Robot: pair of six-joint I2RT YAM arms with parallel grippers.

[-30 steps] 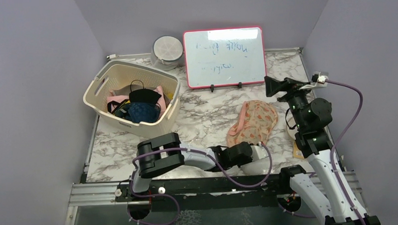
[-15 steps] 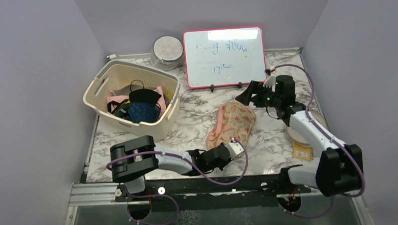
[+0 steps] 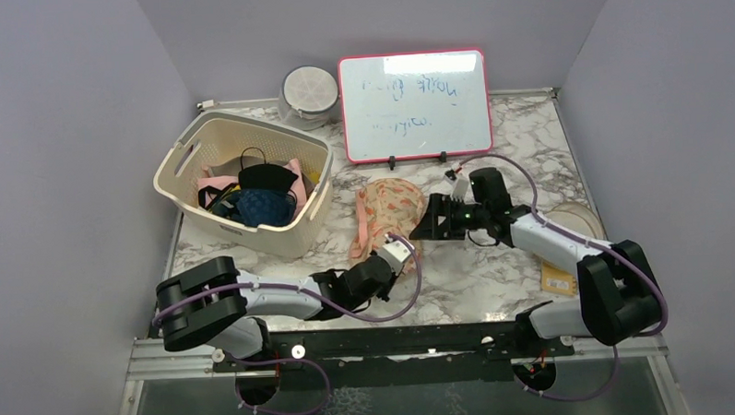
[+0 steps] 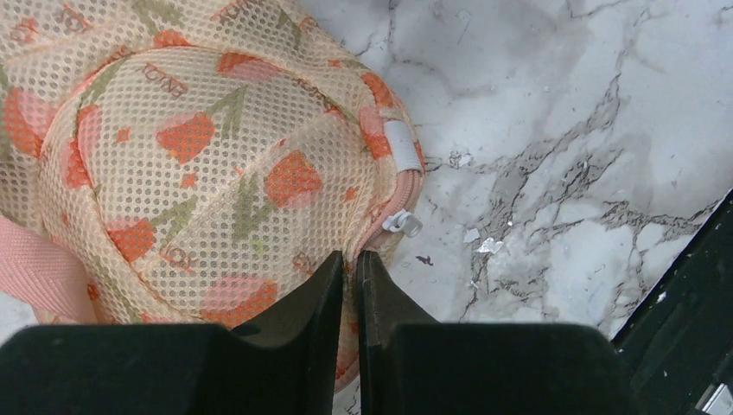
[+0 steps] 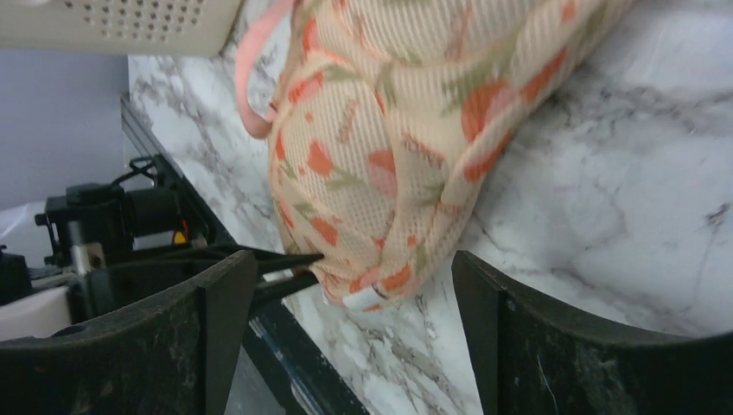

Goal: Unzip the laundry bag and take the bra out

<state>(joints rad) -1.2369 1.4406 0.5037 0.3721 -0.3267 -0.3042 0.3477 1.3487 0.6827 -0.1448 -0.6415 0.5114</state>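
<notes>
The laundry bag [image 3: 380, 212] is peach mesh with orange print and a pink loop; it lies zipped on the marble table, just right of the basket. My left gripper [image 3: 390, 258] is shut on the bag's near edge at the zipper seam [image 4: 353, 256]; the white zipper pull [image 4: 403, 224] hangs just beside the fingertips. My right gripper [image 3: 423, 226] is open, low over the table, right of the bag; the bag's end [image 5: 380, 173] lies between and beyond its fingers [image 5: 216, 303]. The bra is hidden.
A cream perforated basket [image 3: 216, 144] with dark and blue garments stands at the left. A whiteboard [image 3: 414, 104] and a round white container [image 3: 308, 92] stand at the back. A round lid [image 3: 578, 217] and a yellow card [image 3: 557, 278] lie at the right.
My left gripper has dragged the bag leftward toward the basket. My right arm has come down from a raised pose and followed the bag to the left.
</notes>
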